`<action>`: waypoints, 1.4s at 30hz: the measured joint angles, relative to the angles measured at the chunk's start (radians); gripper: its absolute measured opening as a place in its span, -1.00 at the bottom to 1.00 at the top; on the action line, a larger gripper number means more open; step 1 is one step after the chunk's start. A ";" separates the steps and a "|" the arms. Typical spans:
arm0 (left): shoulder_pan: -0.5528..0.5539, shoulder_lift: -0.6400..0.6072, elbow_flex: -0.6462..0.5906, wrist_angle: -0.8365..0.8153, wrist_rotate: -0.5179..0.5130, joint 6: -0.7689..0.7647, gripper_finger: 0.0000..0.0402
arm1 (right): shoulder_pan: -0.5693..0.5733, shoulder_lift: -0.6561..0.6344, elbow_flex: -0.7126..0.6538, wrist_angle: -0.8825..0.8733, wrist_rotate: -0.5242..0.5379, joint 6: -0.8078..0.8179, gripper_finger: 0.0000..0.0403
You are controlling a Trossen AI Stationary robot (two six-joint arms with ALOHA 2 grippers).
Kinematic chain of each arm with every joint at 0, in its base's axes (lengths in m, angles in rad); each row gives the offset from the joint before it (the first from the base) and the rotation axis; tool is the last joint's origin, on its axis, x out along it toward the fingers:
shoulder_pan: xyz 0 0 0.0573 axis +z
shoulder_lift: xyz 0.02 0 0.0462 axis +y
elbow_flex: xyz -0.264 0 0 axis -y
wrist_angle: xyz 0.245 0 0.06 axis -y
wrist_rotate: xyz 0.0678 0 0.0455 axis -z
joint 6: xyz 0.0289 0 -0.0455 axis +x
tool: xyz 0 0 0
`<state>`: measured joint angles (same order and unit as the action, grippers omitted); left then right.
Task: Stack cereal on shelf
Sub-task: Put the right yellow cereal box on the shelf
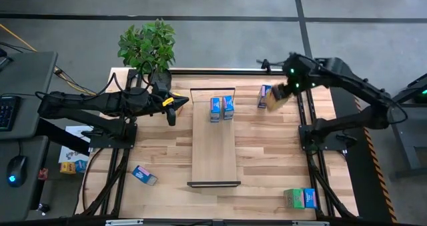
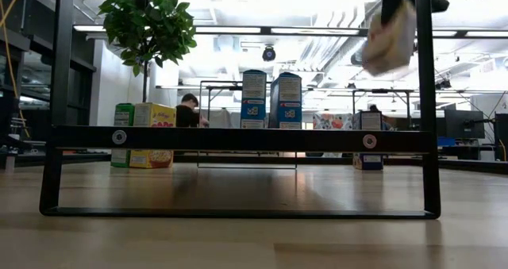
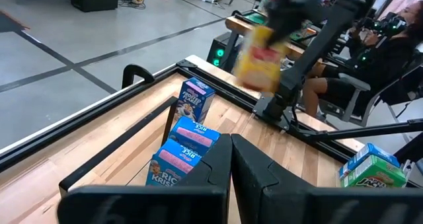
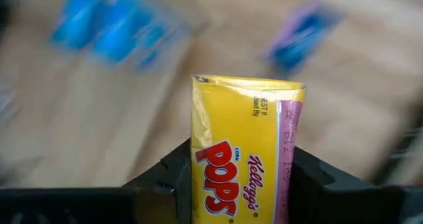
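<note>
My right gripper (image 1: pixel 280 96) is shut on a yellow cereal box (image 4: pixel 244 145), high above the table's far right part, to the right of the shelf (image 1: pixel 213 153). Two blue boxes (image 1: pixel 221 108) stand upright on the shelf's far end. Another blue box (image 1: pixel 265 96) stands on the table just left of the held box. My left gripper (image 1: pixel 172 113) is shut and empty, left of the shelf's far end. A green and a yellow box (image 2: pixel 143 134) stand on the table at the far left, mostly hidden under the left arm in the high view. My right gripper pinches the yellow box by its two broad faces, near the end closest to the wrist. The fingers (image 4: pixel 310 181) come slanting down from the table's right. The box is lifted clear and hangs tilted (image 2: pixel 389 39), its free end away from the gripper.
A blue box (image 1: pixel 144 175) lies on the table at the near left. A green and a blue box (image 1: pixel 299 198) stand at the near right. A potted plant (image 1: pixel 148 46) stands at the far left corner. A person (image 2: pixel 189 110) sits beyond the table.
</note>
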<state>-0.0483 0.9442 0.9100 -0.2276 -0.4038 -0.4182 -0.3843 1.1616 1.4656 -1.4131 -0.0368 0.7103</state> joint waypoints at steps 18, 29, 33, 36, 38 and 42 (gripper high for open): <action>0.000 0.000 0.000 0.001 0.000 -0.034 -1.00 | 0.647 0.342 -0.055 0.397 0.292 0.594 -0.26; 0.000 0.000 0.000 0.001 0.000 -0.025 -1.00 | 0.573 0.658 0.199 0.191 0.460 0.645 -0.26; 0.000 0.000 0.000 0.000 0.000 -0.025 -1.00 | 0.557 0.701 0.206 0.190 0.454 0.653 -0.26; 0.000 0.000 0.000 0.000 0.000 -0.025 -1.00 | 0.550 0.718 0.206 0.195 0.447 0.680 -0.26; 0.000 0.000 0.000 0.000 0.000 -0.024 -1.00 | 0.547 0.725 0.206 0.208 0.432 0.689 -0.26; 0.000 0.000 0.000 0.001 0.000 -0.023 -1.00 | 0.547 0.731 0.206 0.215 0.422 0.689 -0.26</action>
<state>-0.0486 0.9443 0.9100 -0.2263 -0.4035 -0.4410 0.1623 1.8927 1.6714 -1.1984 0.3856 1.3994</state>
